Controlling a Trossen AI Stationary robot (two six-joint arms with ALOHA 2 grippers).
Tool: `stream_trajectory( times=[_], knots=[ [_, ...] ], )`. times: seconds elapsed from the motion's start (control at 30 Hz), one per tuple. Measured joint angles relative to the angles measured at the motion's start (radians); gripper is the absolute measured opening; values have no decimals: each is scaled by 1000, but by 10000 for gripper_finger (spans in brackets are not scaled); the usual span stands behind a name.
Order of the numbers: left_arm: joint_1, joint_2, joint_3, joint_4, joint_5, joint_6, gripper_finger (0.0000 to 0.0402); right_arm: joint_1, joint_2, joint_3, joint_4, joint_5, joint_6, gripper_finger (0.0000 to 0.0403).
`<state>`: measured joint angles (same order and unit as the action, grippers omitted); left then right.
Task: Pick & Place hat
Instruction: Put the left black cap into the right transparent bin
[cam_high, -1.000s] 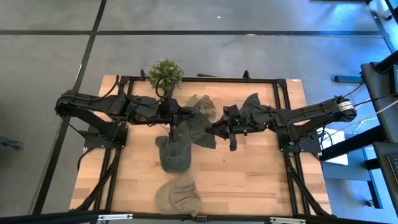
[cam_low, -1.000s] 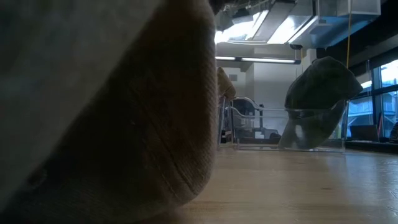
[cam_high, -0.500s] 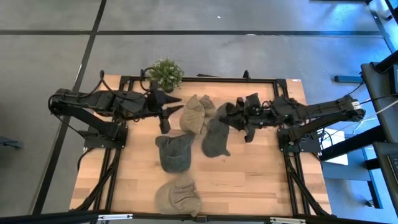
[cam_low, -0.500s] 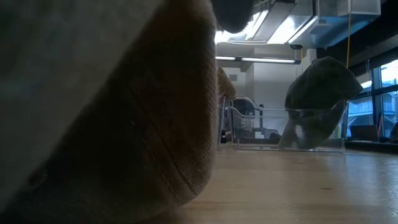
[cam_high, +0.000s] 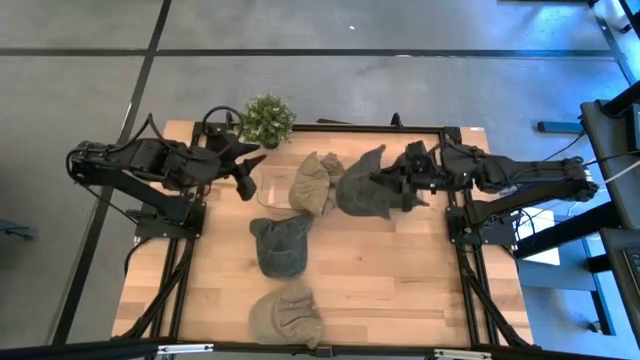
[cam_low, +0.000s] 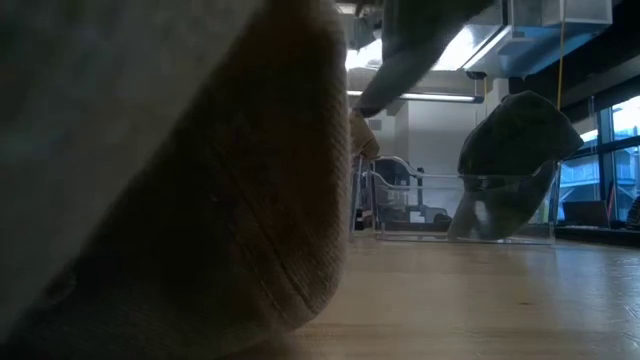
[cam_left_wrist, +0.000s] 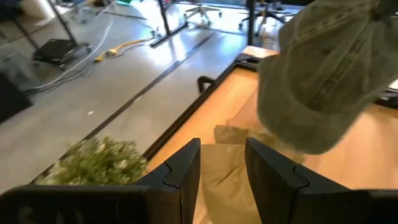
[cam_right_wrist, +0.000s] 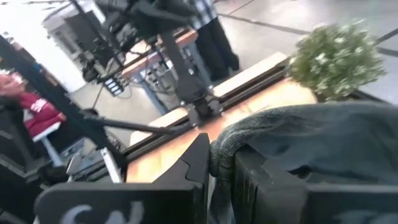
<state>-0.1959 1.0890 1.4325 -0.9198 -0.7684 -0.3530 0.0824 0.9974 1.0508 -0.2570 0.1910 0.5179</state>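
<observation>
Both arms have drawn apart since a second ago, when they met over the middle of the light wooden slatted table (cam_high: 400, 290). Now the left gripper (cam_high: 246, 176) sits back near the small green bushy potted plant (cam_high: 266, 117) at the far edge, its fingers (cam_left_wrist: 180, 171) parted a little with nothing between them. On the other side, the right gripper (cam_high: 385, 182) is pinched closed on a fold of the grey-green soft fabric hat (cam_high: 363, 187), which hangs from it above the far-right part of the table; the right wrist view shows the cloth bunched between the dark fingers (cam_right_wrist: 199, 163).

Beside that hat a tan knitted hat (cam_high: 310, 182) lies crumpled, clear of it on the table. Nearer the front lies a dark grey slouchy cap (cam_high: 280, 245), and at the front edge a khaki ribbed knit hat (cam_high: 286, 315), whose coarse weave fills most of the low view and blocks much of the table. A black metal frame (cam_high: 330, 128) runs round the tabletop.
</observation>
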Motion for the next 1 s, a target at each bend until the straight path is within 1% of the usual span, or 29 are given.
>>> stream_trajectory(
  times=[0.1, 0.37, 0.53, 0.63, 0.73, 0.87, 1.0],
  knots=[
    [0, -18, -33, -9, -25, -25, 123, -26, -15, 0, 9, -11, -3, 37],
    [0, -56, -124, -5, -27, -96, 119, -67, -47, 0, -24, -53, -26, 37],
    [0, -67, -165, -5, -61, -127, 119, -83, -40, 0, -193, -55, -25, 37],
    [0, -66, -167, -13, -75, -140, 119, -96, -29, 0, -285, -52, -25, 37],
    [0, -62, -167, -12, -77, -140, 119, -108, -24, 0, -316, -31, -34, 37],
    [0, -63, -167, -12, -79, -140, 119, -121, -25, 0, -315, 16, -62, 37],
    [0, -63, -167, -12, -79, -142, 119, -138, -32, 0, -310, 24, -78, 37]
  ],
)
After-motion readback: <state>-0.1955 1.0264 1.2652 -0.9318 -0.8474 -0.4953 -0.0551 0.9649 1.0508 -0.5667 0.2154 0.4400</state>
